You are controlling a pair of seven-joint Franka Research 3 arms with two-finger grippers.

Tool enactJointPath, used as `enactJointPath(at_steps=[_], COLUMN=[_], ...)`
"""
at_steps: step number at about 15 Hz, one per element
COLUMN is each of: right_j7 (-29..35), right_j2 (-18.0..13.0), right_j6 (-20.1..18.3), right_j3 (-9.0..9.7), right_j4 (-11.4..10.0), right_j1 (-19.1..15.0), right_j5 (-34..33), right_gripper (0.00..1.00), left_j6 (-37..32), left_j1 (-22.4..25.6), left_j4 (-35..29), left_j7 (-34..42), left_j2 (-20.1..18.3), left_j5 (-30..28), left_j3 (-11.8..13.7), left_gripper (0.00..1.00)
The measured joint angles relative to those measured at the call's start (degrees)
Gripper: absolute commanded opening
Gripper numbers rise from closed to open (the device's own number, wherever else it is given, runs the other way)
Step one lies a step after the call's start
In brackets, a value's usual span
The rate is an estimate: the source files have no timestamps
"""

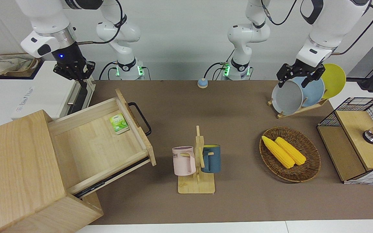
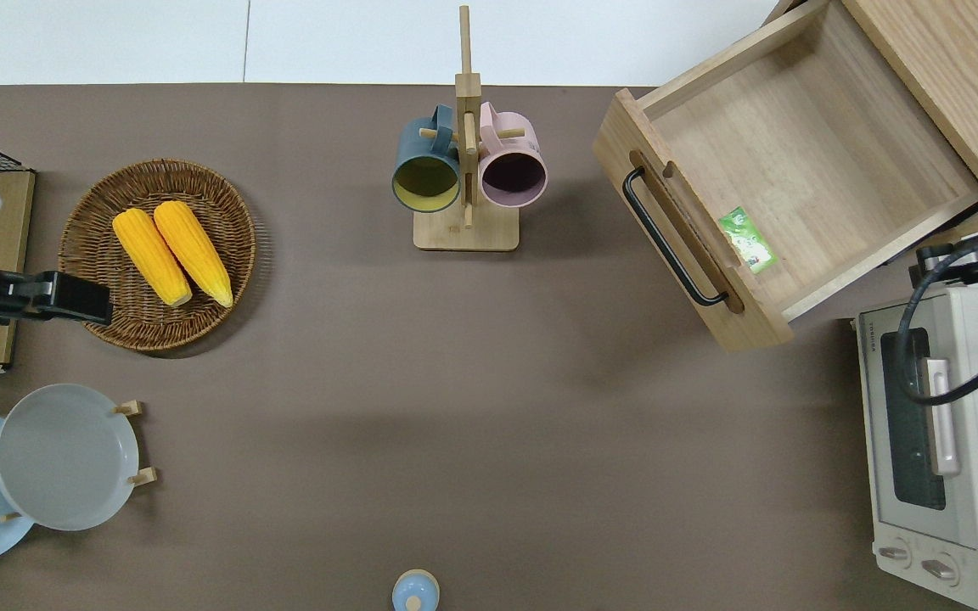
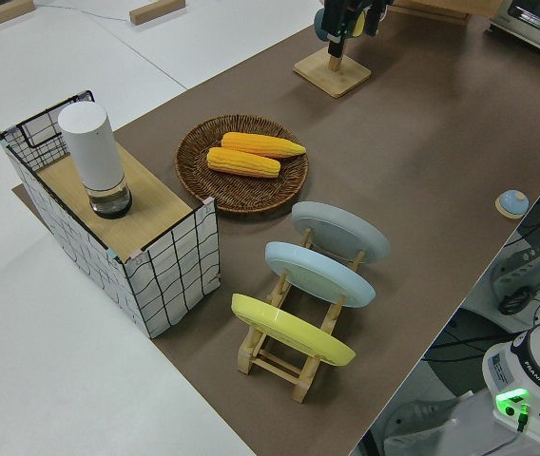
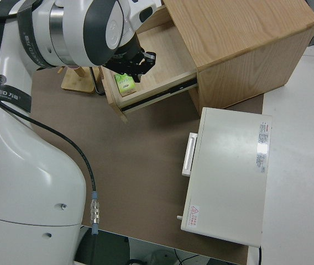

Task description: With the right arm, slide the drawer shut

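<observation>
The drawer (image 1: pixel 92 145) stands pulled far out of the pale wooden cabinet (image 1: pixel 15 171); it also shows in the overhead view (image 2: pixel 803 161). Its black loop handle (image 2: pixel 671 242) points toward the table's middle. A green packet (image 2: pixel 746 239) lies inside against the drawer front. My right gripper (image 1: pixel 73 72), blue light on its wrist, is shut, empty and up in the air. In the overhead view it (image 2: pixel 958 260) hangs over the gap between the drawer's side and the toaster oven, clear of the handle. My left arm is parked, its gripper (image 1: pixel 296 80) open.
A white toaster oven (image 2: pixel 947 441) stands beside the drawer, nearer to the robots. A mug rack (image 2: pixel 465 170) with two mugs stands beside the drawer front. A wicker basket of corn (image 2: pixel 86 246), a plate rack (image 2: pixel 64 458) and a wire-mesh shelf box (image 1: pixel 358 142) stand toward the left arm's end.
</observation>
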Motion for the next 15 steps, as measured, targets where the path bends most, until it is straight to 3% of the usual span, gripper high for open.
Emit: enactJointPath(at_steps=[3,8,15], right_j7=[0.00,1.31,21.33], right_j2=[-0.12,-1.85,-2.60], right_j6=[0.00,-0.02,0.06], right_j3=[0.05,0.29,0.80], right_j4=[0.23,2.94,4.13], right_j1=[0.00,0.80,12.18], right_j5=[0.00,0.00,-1.04], right_gripper=[0.000,0.000,0.000], left_j6=[0.00,0.00,0.00], left_j1=[0.00,0.00,0.00], left_j4=[0.00,0.00,0.00], left_j7=[0.00,0.00,0.00], left_j2=[0.00,0.00,0.00], left_j5=[0.00,0.00,0.00], left_j3=[0.00,0.00,0.00], left_gripper=[0.99,0.99,0.99])
